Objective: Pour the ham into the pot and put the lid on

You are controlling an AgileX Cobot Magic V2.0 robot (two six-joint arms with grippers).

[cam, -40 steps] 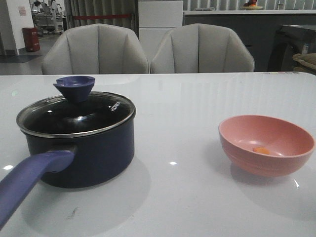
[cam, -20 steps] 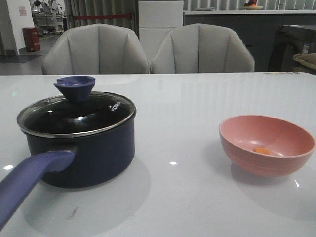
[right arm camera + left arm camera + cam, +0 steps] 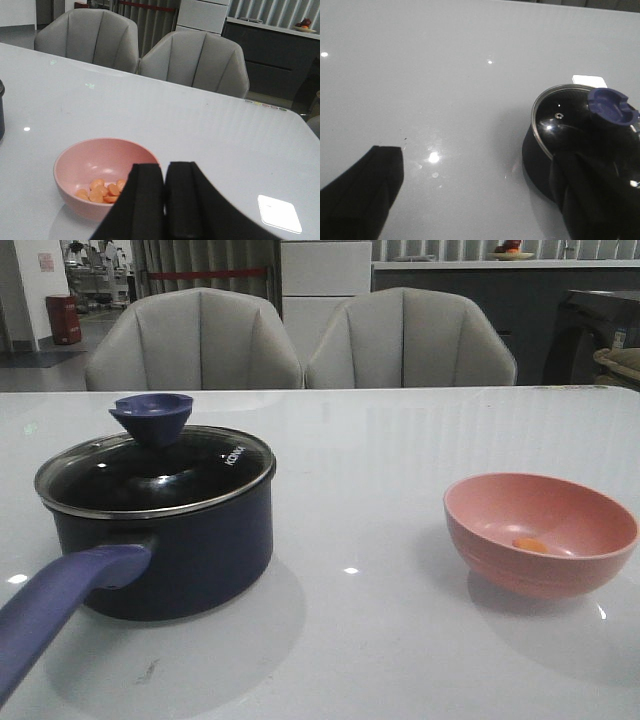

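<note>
1. We see the dark navy saucepan pot (image 3: 165, 540) with its long purple-blue handle on the robot's left side of the white glossy worktop (image 3: 380, 500); the handle runs toward the robot's near-left edge.
2. The round glass lid with metal rim and purple-blue funnel knob (image 3: 155, 468) sits on the pot, so the pot is closed now.
3. The ham, small flat orange-pink slices (image 3: 102, 190), lies in the round pink bowl (image 3: 540, 532) on the robot's right side, well apart from the pot. The front view shows just one slice over the rim; the right wrist view shows several.
4. Left claw (image 3: 470, 200): the two dark fingers stand spread wide, holding nothing. One finger overlaps the pot in the left wrist view; we cannot tell whether it touches.
5. Right claw (image 3: 165, 200): fingers pressed together, nothing between them. The bowl lies just ahead of it and a little to the side.
6. Key relation: the lid knob lies near the left claw, off to one side of its fingers, and the bowl lies near the right claw. So we judge the left arm is nearer for lifting the lid, the right arm for the bowl.
7. Our judgement: the lid has to come off first, before any pouring; the knob stands upright, so a grasp from above fits.
8. Neither arm shows in the front view.
</note>
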